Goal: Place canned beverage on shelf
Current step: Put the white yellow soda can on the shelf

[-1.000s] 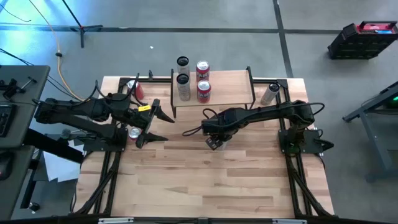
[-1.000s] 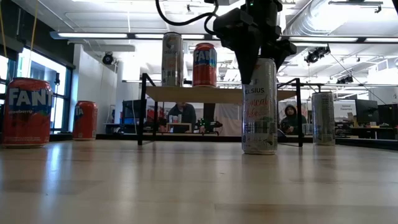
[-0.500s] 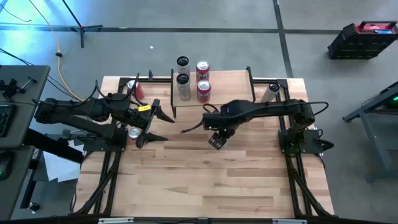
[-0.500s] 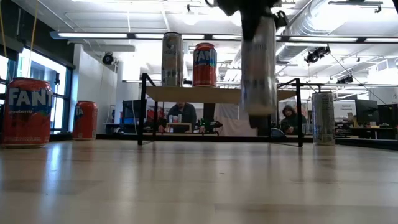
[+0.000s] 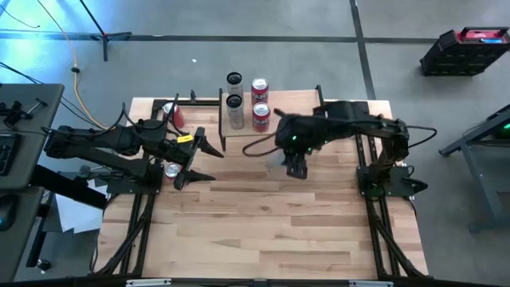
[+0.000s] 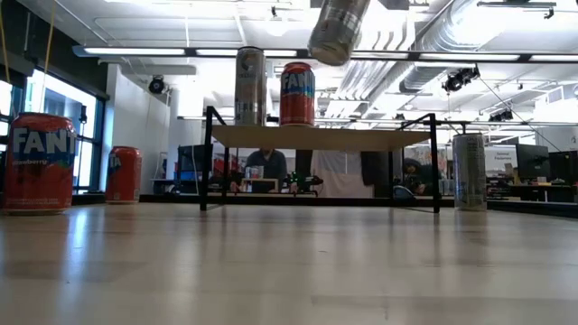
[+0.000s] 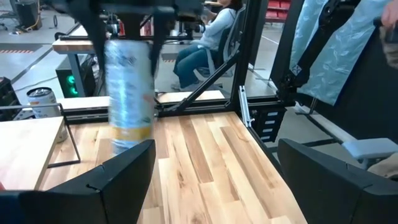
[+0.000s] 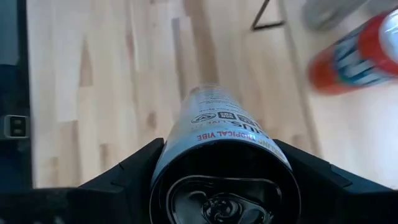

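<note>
Right wrist view: can clamped in right hand.

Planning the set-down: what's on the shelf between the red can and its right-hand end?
Nothing: in the low view the shelf is bare plank from the red can to that end; the lifted can hangs above it.

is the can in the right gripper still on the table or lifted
Lifted: the low view shows the silver can tilted, above the shelf top, held by the right gripper.

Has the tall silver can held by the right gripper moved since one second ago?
Yes. The tall silver can has risen from the table to above the shelf top, still clamped by the right gripper.
</note>
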You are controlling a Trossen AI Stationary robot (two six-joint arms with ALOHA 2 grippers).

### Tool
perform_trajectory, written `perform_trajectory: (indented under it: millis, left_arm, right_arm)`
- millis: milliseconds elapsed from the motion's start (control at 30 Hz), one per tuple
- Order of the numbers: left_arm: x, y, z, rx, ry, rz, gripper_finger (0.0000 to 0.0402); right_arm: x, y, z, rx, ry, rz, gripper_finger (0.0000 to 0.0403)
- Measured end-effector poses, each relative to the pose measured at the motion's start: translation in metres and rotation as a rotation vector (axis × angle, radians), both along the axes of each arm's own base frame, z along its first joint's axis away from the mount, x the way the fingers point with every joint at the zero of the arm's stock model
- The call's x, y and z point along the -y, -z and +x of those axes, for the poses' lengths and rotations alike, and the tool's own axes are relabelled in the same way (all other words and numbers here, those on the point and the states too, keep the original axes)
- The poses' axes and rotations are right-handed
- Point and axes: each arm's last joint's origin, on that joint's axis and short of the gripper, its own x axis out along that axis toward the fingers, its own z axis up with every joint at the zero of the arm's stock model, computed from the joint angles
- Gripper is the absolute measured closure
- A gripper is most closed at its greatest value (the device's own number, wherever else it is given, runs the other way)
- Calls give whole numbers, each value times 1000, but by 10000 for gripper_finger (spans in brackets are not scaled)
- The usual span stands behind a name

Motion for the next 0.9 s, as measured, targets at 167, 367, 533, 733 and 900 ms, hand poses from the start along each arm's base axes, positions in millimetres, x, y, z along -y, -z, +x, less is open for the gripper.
perform_trajectory:
  millis: [167,367,533,733,900]
  left_arm:
    - [0,0,0,1,0,0,73]
    - [0,0,0,1,0,0,73]
    - [0,0,0,1,0,0,73]
    - [0,0,0,0,-1,-3,73]
    - [0,-1,0,1,-8,-44,73]
  right_arm:
    - [12,-19,-17,66,-69,-69,158]
    - [17,-36,-40,123,-120,-106,158]
    - [20,-53,-67,183,-111,-207,158]
    - [30,-71,-98,218,-1,-434,158]
    - [57,-72,-94,227,168,-459,158]
